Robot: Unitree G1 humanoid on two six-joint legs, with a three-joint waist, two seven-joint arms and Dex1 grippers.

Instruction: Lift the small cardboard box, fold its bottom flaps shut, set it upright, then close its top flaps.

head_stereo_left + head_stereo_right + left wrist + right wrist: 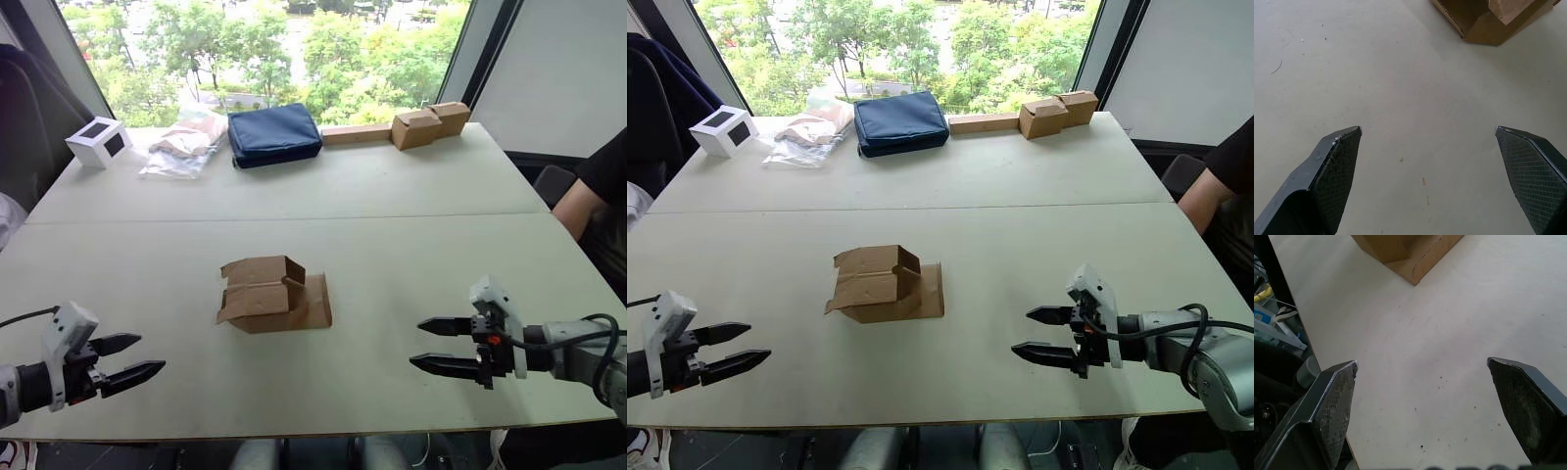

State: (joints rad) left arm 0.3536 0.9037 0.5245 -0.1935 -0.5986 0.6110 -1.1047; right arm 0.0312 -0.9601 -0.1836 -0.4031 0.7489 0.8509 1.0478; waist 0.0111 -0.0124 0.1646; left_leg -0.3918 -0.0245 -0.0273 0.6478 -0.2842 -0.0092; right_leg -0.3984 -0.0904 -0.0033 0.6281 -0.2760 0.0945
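Both grippers are spread wide and hold nothing: the left gripper (pixel 125 357) at lower left of the frame, the right gripper (pixel 441 345) at lower right. The box (pixel 272 294) lies open at table centre, well apart from both. Lifting has not begun; next, both arms likely must close in on its sides.
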